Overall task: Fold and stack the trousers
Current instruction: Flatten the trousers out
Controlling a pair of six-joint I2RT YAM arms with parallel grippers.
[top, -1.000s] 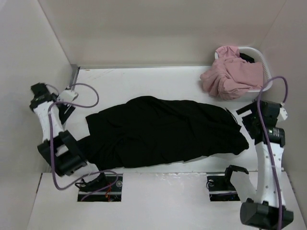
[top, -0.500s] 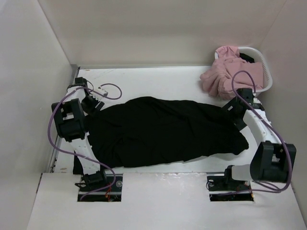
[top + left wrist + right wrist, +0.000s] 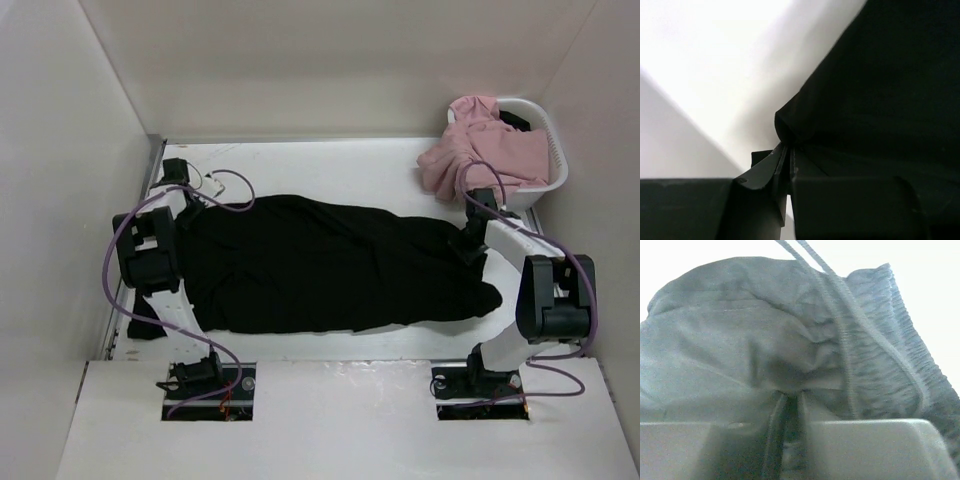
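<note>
Top view, fixed camera.

- White table (image 3: 330,165): fills the middle of the frame, with walls on three sides.
- Plain black soft-cloth trousers (image 3: 330,265): lie flat along the table's centre, long axis left to right. They reach from the left arm in the left of the frame to a rounded end in the right-centre. A dark scrap of the cloth shows at the lower left, beside the left arm's lower link.
- Heap of pink cloth (image 3: 480,155): upper right, spilling out of a white plastic basket (image 3: 556,150) onto the table. It is near the trousers' far right corner but apart from it.
- Left gripper (image 3: 786,150): at the trousers' upper left corner. In the wrist view the jaws are almost together, pinching a folded edge of the black cloth where it meets the white table.
- Right gripper (image 3: 790,400): at the trousers' upper right edge, just below the basket. The jaws leave only a narrow slit, with cloth bunched and drawn in between them.
- Gathered waistband (image 3: 890,330): right of the frame in the right wrist view.
- Thin dark drawstring (image 3: 839,327): two cords run from the top centre of that view down across the cloth towards the lower right.
</note>
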